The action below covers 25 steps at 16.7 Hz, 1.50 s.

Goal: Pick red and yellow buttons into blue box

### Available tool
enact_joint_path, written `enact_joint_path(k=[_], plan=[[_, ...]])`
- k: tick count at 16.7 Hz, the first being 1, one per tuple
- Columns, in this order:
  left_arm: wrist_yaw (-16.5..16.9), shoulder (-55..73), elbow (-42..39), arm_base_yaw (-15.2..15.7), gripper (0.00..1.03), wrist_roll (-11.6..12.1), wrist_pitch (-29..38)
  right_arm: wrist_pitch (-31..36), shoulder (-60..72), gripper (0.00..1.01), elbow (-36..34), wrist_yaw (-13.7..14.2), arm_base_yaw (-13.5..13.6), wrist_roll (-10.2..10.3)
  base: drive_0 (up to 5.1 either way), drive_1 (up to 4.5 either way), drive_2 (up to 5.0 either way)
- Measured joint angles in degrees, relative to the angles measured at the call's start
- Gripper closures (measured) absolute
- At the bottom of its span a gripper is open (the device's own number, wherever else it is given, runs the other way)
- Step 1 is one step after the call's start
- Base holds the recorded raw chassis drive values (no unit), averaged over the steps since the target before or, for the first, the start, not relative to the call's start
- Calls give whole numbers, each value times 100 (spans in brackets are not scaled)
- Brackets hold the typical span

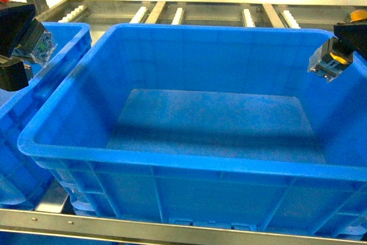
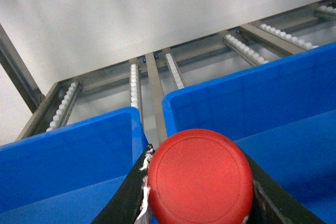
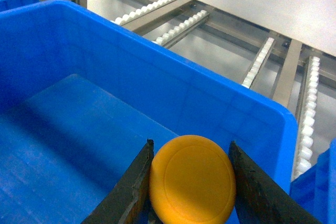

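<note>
The red button (image 2: 199, 178) sits tight in the left gripper (image 2: 197, 192) and the yellow button (image 3: 192, 179) in the right gripper (image 3: 191, 187) — both held above the blue box (image 1: 172, 159), one gripper at each side.

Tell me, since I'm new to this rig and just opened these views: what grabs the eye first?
The big blue box fills the middle of the head view, its floor bare. In the left wrist view a red button sits clamped in the left gripper, close to the lens. In the right wrist view a yellow button is pinched in the right gripper, above the box's inside.
</note>
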Motion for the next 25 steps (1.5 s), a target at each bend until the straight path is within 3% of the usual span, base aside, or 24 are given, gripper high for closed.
enact_joint_path(k=[8, 10, 13, 16, 18, 22, 24, 25], plan=[[0, 0, 0, 0, 71, 0, -4, -173, 46, 67, 52, -103, 13, 0, 0, 0, 0], [0, 0, 0, 0, 71, 0, -4, -551, 190, 67, 313, -240, 166, 17, 0, 0, 0], [0, 0, 0, 0, 71, 0, -2, -750, 275, 67, 529, -328, 603, 15, 0, 0, 0], [0, 0, 0, 0, 71, 0, -2, -986, 894, 67, 861, -267, 870, -155, 0, 0, 0], [0, 0, 0, 0, 71, 0, -4, -1005, 1137, 67, 964, -216, 903, -286, 0, 0, 0], [0, 0, 0, 0, 71, 0, -2, -988, 1174, 66, 1029, -173, 903, -330, 0, 0, 0], [2, 0, 0, 0, 71, 0, -2, -984, 1174, 44, 1034, -173, 903, -345, 0, 0, 0], [0, 0, 0, 0, 71, 0, -2, -984, 1174, 26, 1040, -173, 905, -348, 0, 0, 0]])
